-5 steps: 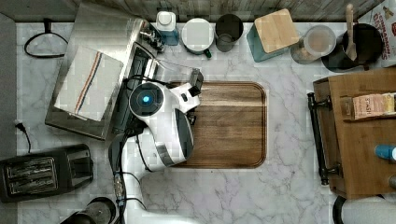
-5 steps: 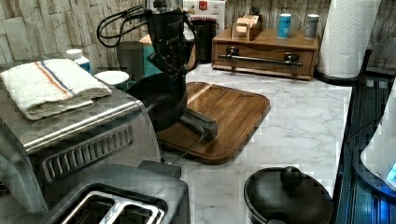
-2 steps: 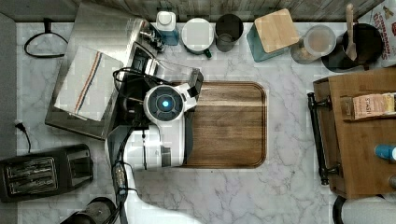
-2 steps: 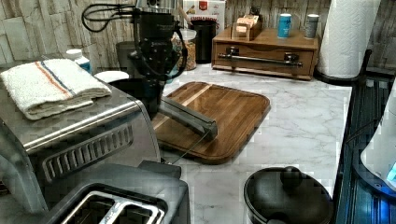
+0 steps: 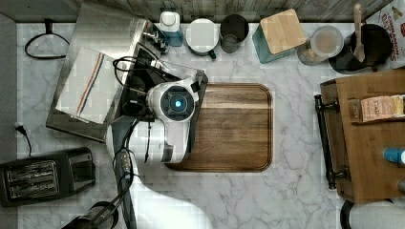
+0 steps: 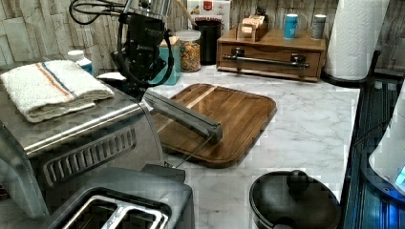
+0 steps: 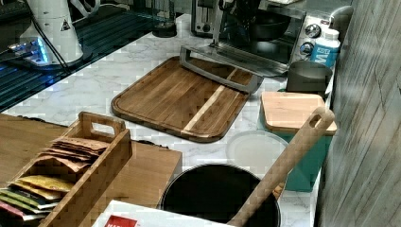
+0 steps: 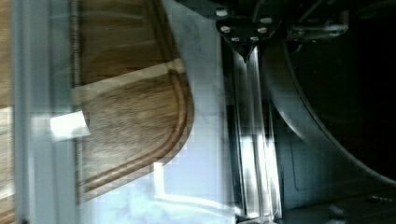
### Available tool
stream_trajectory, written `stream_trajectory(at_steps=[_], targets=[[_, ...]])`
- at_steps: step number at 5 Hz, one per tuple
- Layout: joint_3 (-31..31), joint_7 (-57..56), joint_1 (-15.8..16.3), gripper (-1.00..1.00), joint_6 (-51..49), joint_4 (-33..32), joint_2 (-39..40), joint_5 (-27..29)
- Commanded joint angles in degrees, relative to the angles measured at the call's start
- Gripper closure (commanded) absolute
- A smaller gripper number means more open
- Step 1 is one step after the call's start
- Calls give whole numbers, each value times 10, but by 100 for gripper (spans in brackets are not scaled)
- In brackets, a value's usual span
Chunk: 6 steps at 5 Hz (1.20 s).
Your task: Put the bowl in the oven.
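Moving into the oven, the bowl shows in the right view as a dark round shape behind the open front. The wrist view catches its curved black rim just past the oven's front edge. The oven door is folded down flat, its handle bar lying over the near edge of the board, which lies on the marble counter. The arm's wrist hangs over the door at the oven mouth; the gripper is nearly closed, holding the bowl. A folded towel lies on the oven's roof. A black toaster stands just beside the oven, toward the top view's bottom left. A pot with a wooden spoon stands well apart, past the board's far side.
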Motion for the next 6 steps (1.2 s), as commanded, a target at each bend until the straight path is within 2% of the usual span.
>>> stream_trajectory(at_steps=[1, 2, 3, 4, 5, 6], targets=[[58, -147, -20, 100, 11, 71, 42, 168], [53, -171, -12, 100, 34, 73, 60, 208], [55, -180, -17, 100, 46, 69, 74, 234], [72, -216, -34, 100, 60, 71, 86, 295], [85, -259, -44, -78, 32, 91, 104, 334], [74, -250, -38, -100, 39, 67, 91, 324]])
